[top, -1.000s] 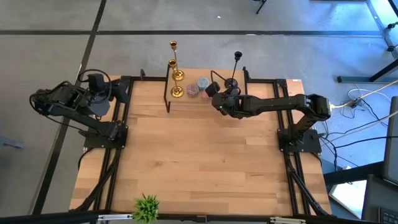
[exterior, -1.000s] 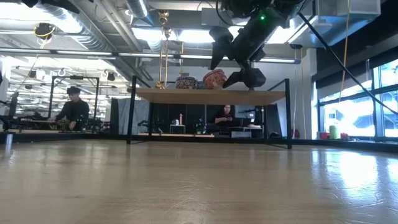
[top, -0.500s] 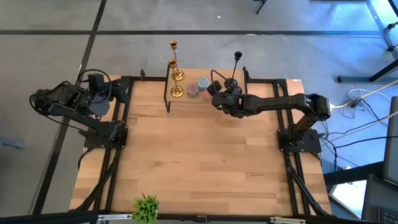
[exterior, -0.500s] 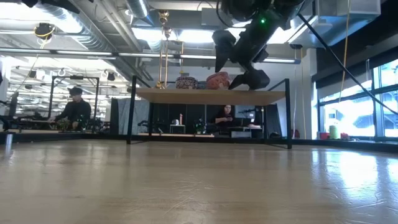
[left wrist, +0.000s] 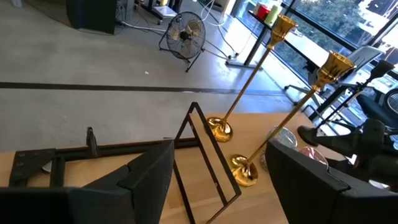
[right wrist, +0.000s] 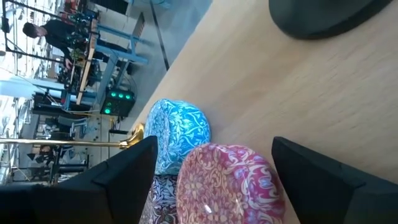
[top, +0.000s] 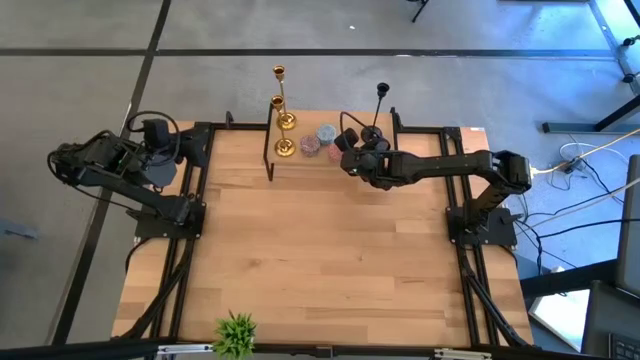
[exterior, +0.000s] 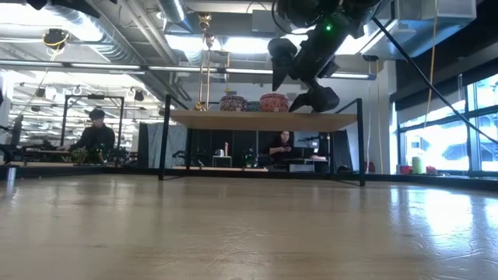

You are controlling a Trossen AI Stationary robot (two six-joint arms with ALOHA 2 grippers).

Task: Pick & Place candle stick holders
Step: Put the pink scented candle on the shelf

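Wooden table (top: 320,260) and what rests on it

A low wooden shelf (exterior: 261,119) sits at the table's far edge. Standing on the shelf are two gold candle stick holders (top: 282,120) at one end, a black candle stick holder (top: 376,115) at the other, and patterned round pots (top: 319,139) between them. Opposite the shelf, a small green plant (top: 236,333) sits at the table's near edge.

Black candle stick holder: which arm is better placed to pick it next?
Probably the right. The right gripper hangs open beside the black candle stick holder on the shelf, while the left gripper waits at the table's left edge.

In the right wrist view, the black candle stick holder (right wrist: 326,15) shows only its base, cut off.
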